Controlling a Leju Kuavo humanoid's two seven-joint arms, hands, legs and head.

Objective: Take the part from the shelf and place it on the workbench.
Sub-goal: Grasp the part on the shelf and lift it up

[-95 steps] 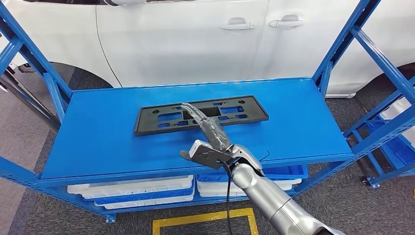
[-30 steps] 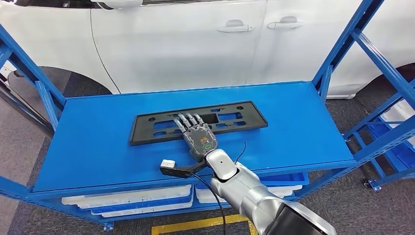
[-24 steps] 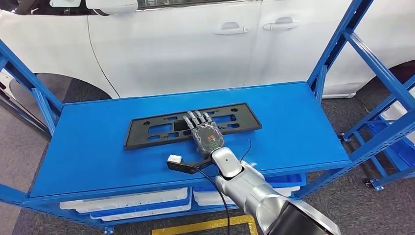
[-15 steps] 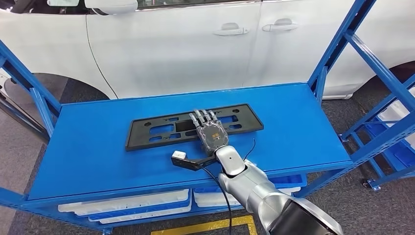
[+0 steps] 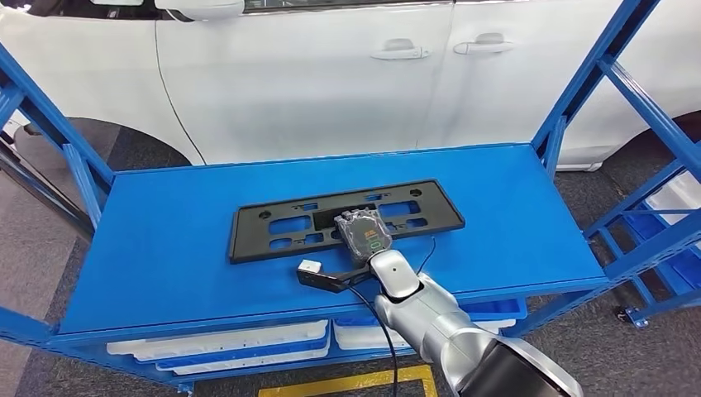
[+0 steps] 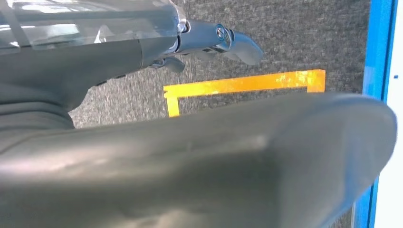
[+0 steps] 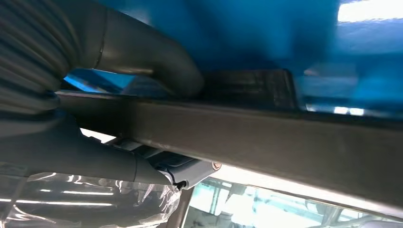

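Right hand (image 5: 366,235) gripping near edge of black part (image 5: 273,225) on blue shelf (image 5: 149,265), fingers closed around it. Left hand (image 6: 199,156) hanging over floor, fingers' state unclear.

Shelf top (image 5: 165,248) bare w/ room round part (image 5: 273,227), uprights (image 5: 579,91) at corners, car (image 5: 331,74) behind

Right hand's (image 5: 366,235) fingers now curled, apparently clamped around the black part's (image 5: 273,227) near edge.

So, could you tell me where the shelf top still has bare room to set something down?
The shelf top is bare left of the black part, right of it toward the blue upright, and along the back edge. The front middle is crowded by the right hand.
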